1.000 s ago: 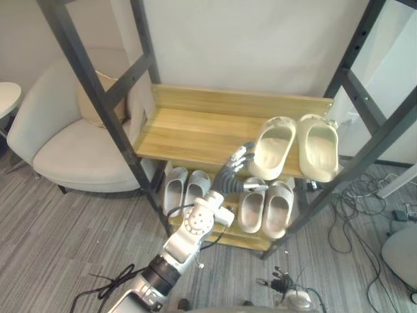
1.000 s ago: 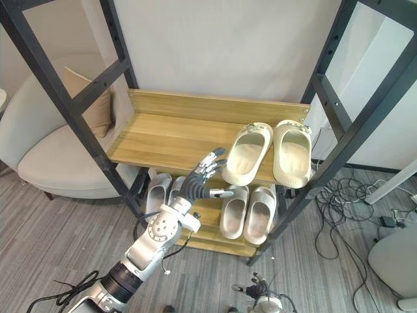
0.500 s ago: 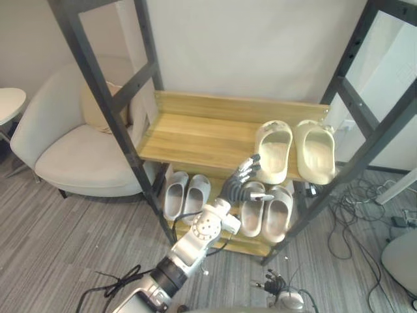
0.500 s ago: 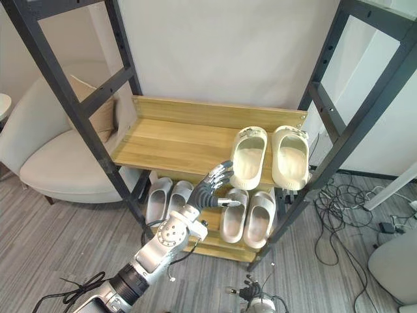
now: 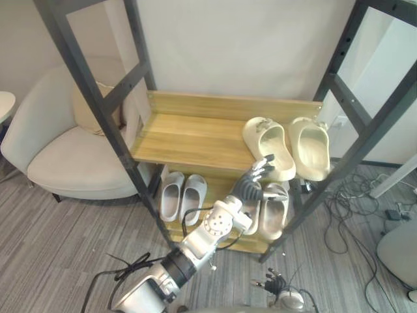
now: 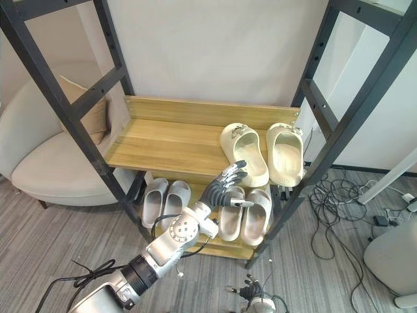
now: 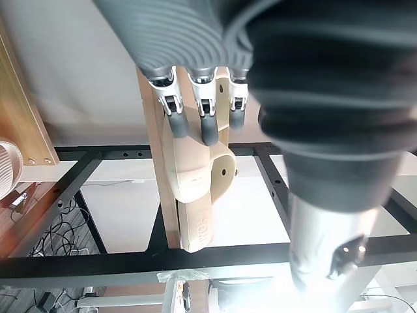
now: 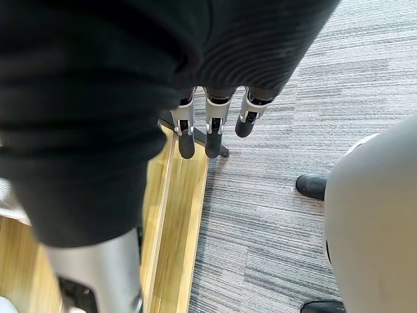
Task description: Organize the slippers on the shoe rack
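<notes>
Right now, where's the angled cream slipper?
The angled cream slipper lies on the upper shelf, right side, beside its mate, by the left robot hand.

Shoe rack frame (image 5: 104, 117): dark grey, plain. Upper shelf (image 5: 189, 134): light honey wood with lengthwise grain.

Cream slippers (image 5: 268, 147), at the right end of the upper shelf: pale cream, unpatterned.

Lower shelf, left end: pale grey slippers (image 5: 193, 194). Right end: grey-beige slippers (image 5: 275, 208).

Left hand (image 5: 244, 189): silver fingers, dark tips, dark ribbed cover. Right hand (image 8: 212, 130): identical colouring.

Floor (image 5: 58, 248): grey carpet with fine light and dark stripes. Armchair (image 5: 65, 163): off-white. Cushion (image 5: 85, 107): tan. Wall (image 5: 228, 45): white.
</notes>
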{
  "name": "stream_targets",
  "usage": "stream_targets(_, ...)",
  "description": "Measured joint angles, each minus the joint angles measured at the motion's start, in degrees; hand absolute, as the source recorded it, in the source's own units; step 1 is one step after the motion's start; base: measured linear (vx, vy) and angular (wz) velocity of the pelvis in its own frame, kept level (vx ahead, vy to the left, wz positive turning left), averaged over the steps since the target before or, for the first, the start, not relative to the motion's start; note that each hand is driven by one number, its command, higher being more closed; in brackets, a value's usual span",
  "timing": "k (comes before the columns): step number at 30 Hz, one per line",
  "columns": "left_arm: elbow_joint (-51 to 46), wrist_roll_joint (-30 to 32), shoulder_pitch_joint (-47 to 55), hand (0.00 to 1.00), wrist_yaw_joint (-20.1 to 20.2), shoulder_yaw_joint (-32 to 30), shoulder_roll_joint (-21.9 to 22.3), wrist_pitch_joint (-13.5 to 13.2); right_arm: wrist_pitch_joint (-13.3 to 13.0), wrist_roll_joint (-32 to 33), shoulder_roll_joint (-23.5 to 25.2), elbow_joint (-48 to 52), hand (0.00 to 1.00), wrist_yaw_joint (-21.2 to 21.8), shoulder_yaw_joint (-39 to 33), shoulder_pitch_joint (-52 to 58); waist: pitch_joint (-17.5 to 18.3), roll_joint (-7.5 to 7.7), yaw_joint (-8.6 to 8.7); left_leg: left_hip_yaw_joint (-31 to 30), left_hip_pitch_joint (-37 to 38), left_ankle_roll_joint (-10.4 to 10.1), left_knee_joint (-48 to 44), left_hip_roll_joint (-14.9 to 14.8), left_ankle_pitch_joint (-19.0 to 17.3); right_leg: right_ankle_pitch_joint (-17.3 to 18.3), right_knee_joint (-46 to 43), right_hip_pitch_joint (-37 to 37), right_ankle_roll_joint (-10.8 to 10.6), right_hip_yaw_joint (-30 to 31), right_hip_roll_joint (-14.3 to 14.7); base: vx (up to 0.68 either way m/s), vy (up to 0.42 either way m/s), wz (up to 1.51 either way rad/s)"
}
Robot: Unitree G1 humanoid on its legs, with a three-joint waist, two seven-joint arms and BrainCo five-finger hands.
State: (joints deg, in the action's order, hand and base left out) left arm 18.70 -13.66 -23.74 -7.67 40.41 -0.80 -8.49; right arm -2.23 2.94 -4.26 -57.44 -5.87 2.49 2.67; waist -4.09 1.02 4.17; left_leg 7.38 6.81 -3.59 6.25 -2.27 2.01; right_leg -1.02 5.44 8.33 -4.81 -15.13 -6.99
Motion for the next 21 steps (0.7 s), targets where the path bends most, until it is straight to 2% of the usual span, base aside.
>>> stream_targets(8,3.15,-0.06,-2.71,0.0,-1.13,-1.28,0.25,-0.13,0.0,0.71,0.08,-0.01,0.0,-0.56,-0.22,-0.04,0.0,-0.02,0.43,0.01,-0.2,0.0,0.01,0.01,0.0,-0.05,0.01,-0.24,-0.02,0.02,0.0,0.0,0.0,0.0)
stream_targets(13,2.87,0.05,-2.83,0.0,-1.09,-5.95,0.32,1.29,0.0,0.79,0.23,-0.01,0.0,-0.7,-0.97,-0.31,0.15,-0.35,1.58,0.23,-0.61,-0.06,0.01,0.04,-0.06,-0.05,0.0,-0.79,-0.01,0.11,0.08,0.0,0.0,-0.01)
stream_targets(16,2.34,0.05,-2.47,0.0,-1.07,-7.58,-0.38,2.86,0.0,0.79,0.28,0.0,0.0,-0.74,-1.81,-0.32,0.17,-0.73,1.67,0.25,-0.7,-0.09,0.0,-0.04,-0.16,-0.05,-0.14,-0.87,-0.01,-0.04,0.18,0.0,0.0,0.0)
stream_targets(21,-3.38,0.04,-0.2,0.0,-1.24,-12.66,-0.9,3.04,0.12,0.46,0.3,0.0,0.0,-0.42,-1.72,-0.38,0.14,-0.77,1.63,0.17,-0.73,-0.17,-0.05,-0.09,-0.27,-0.01,-0.37,-0.4,-0.01,-0.28,0.23,0.0,-0.004,0.02)
